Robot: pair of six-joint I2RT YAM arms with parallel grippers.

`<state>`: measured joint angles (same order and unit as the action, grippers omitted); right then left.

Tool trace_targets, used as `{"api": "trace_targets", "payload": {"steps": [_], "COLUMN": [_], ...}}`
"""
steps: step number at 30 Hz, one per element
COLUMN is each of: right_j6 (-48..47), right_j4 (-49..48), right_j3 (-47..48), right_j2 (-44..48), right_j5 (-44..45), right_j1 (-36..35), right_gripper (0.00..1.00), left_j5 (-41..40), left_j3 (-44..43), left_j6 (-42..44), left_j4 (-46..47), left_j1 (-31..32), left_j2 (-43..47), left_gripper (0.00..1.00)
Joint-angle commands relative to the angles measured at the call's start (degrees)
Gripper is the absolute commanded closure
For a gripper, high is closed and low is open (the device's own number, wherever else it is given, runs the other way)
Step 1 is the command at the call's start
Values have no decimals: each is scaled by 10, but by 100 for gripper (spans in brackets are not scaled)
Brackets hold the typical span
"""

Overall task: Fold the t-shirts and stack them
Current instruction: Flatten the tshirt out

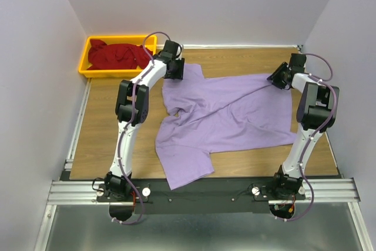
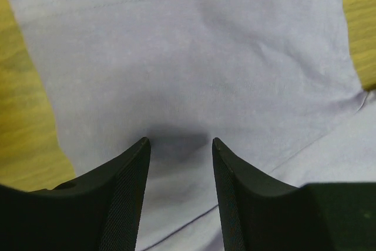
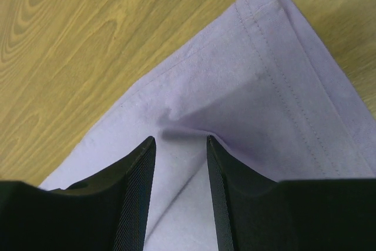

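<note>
Lavender t-shirt (image 1: 235, 116) lies spread across the table (image 1: 106, 121), its collar-to-hem axis running left to right, collar toward your left arm (image 1: 138, 95). The dark red t-shirt (image 1: 114, 56) sits bunched in the yellow bin (image 1: 83, 70) at the far left corner, well apart. From above, both sets of jaws stand on the lavender shirt's far edge. The left jaws are at the far sleeve, the right jaws at the far hem corner, and each arm is nearest its own end. The rest of the cloth lies nearer the bases than the jaws. The near sleeve already reaches the dark rail (image 1: 235, 189) at the table's near edge, so room that way looks short, and the side walls stand close.

Left wrist view: the jaws stand partly open, fingertips (image 2: 141, 151) down at the sleeve cloth (image 2: 194, 57), with flat, shadowed fabric in the gap. You have no hold there that I can see.

Right wrist view: the jaws are about half open over the stitched hem corner (image 3: 282, 86). A small ridge of cloth rises at the fingertips (image 3: 147, 151), not visibly clamped, and bare wood lies beyond.
</note>
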<state>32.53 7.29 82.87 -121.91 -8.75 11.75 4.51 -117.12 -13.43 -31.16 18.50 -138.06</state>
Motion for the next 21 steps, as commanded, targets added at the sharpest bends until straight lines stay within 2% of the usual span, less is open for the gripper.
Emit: {"api": "trace_targets", "payload": {"steps": [1,5,9,13,14,15,17,21], "right_j6": [-12,-53,-83,-94,-94,-88,-80,-51], "right_j4": [37,34,33,28,27,24,18,-3], "right_j3": [7,20,16,12,14,17,31,57], "right_j2": [-39,-15,36,80,83,83,72,27], "right_j5": [23,-23,-70,-121,-127,-147,-173,-199], "right_j1": [4,-1,-31,-113,-132,-152,-208,-297], "right_gripper": [52,51,50,50,50,50,50,50], "left_j5": [13,19,23,-7,-14,-21,-41,-100], "left_j3": [-78,-96,-43,73,93,130,172,318], "left_j6": [22,16,-10,-21,-23,-22,-21,-18], "left_j4": [-52,-12,85,194,208,218,255,304], "left_j1": [4,2,-4,-5,-5,-5,-5,-5], "left_j2": [-54,-57,8,144,145,193,272,407], "left_gripper": [46,45,43,39,39,37,35,30]}}
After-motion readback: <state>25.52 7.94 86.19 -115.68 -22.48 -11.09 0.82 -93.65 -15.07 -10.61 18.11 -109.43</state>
